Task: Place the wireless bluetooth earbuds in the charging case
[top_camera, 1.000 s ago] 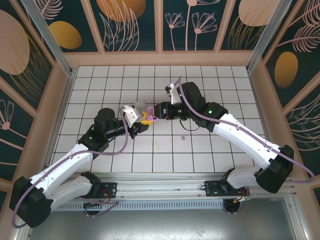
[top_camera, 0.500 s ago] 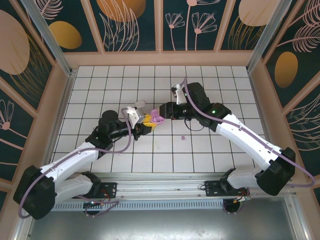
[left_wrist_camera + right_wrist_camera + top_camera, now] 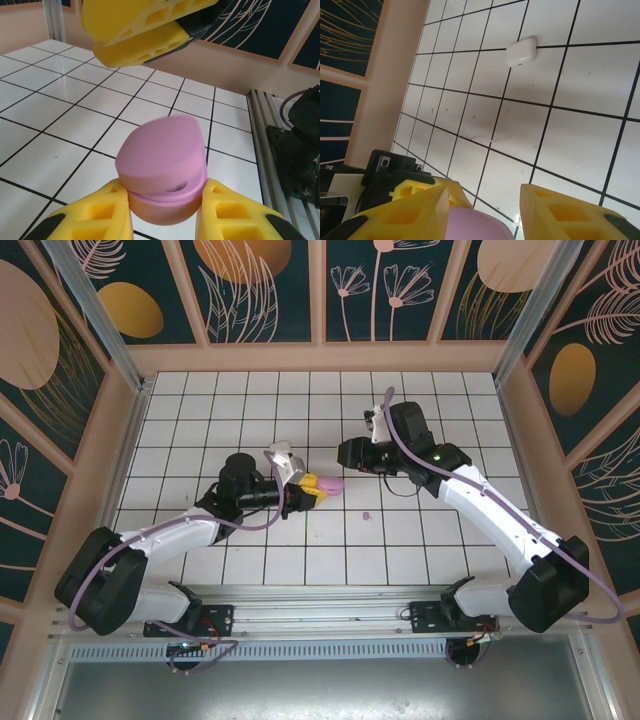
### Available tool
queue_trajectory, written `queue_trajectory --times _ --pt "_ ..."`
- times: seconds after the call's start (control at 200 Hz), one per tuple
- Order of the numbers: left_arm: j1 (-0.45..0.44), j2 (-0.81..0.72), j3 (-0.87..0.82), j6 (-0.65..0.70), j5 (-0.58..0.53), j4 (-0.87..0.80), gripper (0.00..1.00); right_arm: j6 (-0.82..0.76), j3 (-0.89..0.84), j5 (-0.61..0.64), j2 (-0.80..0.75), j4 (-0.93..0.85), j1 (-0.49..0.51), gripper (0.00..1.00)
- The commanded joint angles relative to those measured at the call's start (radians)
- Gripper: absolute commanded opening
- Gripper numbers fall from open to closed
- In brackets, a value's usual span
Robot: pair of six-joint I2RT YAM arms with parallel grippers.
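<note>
My left gripper [image 3: 316,490] [image 3: 165,202] is shut on the purple charging case [image 3: 329,484] [image 3: 162,155], its yellow fingers pressing the base from both sides. The lid rests on the base with a thin dark slit at the seam. My right gripper [image 3: 347,453] [image 3: 484,200] hangs open just beyond and above the case, nothing between its fingers [image 3: 140,35]. The case's purple top [image 3: 475,225] shows below its jaws. One tiny purple earbud [image 3: 366,514] lies loose on the tiles, right of and nearer than the case.
A white case [image 3: 521,51] lies shut on the tiles further back. The tiled floor [image 3: 450,420] is walled by a peach rim [image 3: 320,358]. A metal rail [image 3: 262,130] runs along the near edge beside the arm bases.
My left arm has stretched to the right, carrying the purple case with it. My right gripper has drawn back to the right, away from the case. The earbud on the tiles stayed put.
</note>
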Motion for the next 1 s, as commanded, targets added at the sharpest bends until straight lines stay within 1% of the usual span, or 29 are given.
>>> queue_trajectory --times 0.0,0.055,0.08,0.185,0.235,0.335,0.395,0.445,0.47,0.591,0.666,0.726,0.906,0.996 --pt "0.005 0.033 0.046 -0.024 0.037 0.076 0.00 -0.010 -0.018 -0.019 -0.047 0.000 -0.014 0.41" --pt "0.014 0.047 0.055 -0.030 0.040 0.076 0.00 -0.021 -0.029 -0.009 -0.061 -0.013 -0.014 0.42" --pt "0.020 0.052 0.059 -0.035 0.042 0.077 0.00 -0.024 -0.037 0.000 -0.066 -0.021 -0.047 0.42" --pt "0.045 0.054 0.060 -0.041 0.032 0.073 0.00 -0.032 -0.109 0.053 -0.077 -0.058 -0.082 0.42" --pt "0.060 0.051 0.058 -0.037 0.028 0.065 0.00 -0.047 -0.145 0.083 -0.065 -0.075 -0.083 0.42" --pt "0.079 0.037 0.057 -0.023 0.016 0.030 0.00 -0.082 -0.212 0.102 -0.012 -0.085 -0.078 0.40" --pt "0.083 0.025 0.055 -0.006 0.004 0.001 0.00 -0.112 -0.236 0.136 0.026 -0.087 -0.055 0.39" --pt "0.085 0.012 0.052 0.006 -0.005 -0.020 0.00 -0.139 -0.238 0.197 0.063 -0.101 -0.026 0.38" --pt "0.085 0.008 0.047 0.010 -0.010 -0.027 0.00 -0.152 -0.234 0.231 0.085 -0.112 0.007 0.38" --pt "0.086 -0.018 0.025 0.017 -0.031 -0.044 0.00 -0.177 -0.168 0.372 0.205 -0.192 0.099 0.33" --pt "0.086 -0.037 0.008 0.019 -0.043 -0.048 0.00 -0.175 -0.133 0.418 0.258 -0.223 0.139 0.30" --pt "0.086 -0.052 -0.005 0.020 -0.054 -0.052 0.00 -0.167 -0.120 0.447 0.284 -0.234 0.154 0.29" --pt "0.088 -0.100 -0.032 0.036 -0.076 -0.080 0.00 -0.145 -0.092 0.531 0.343 -0.276 0.176 0.29" --pt "0.089 -0.116 -0.042 0.044 -0.085 -0.093 0.00 -0.147 -0.088 0.544 0.362 -0.277 0.180 0.29"
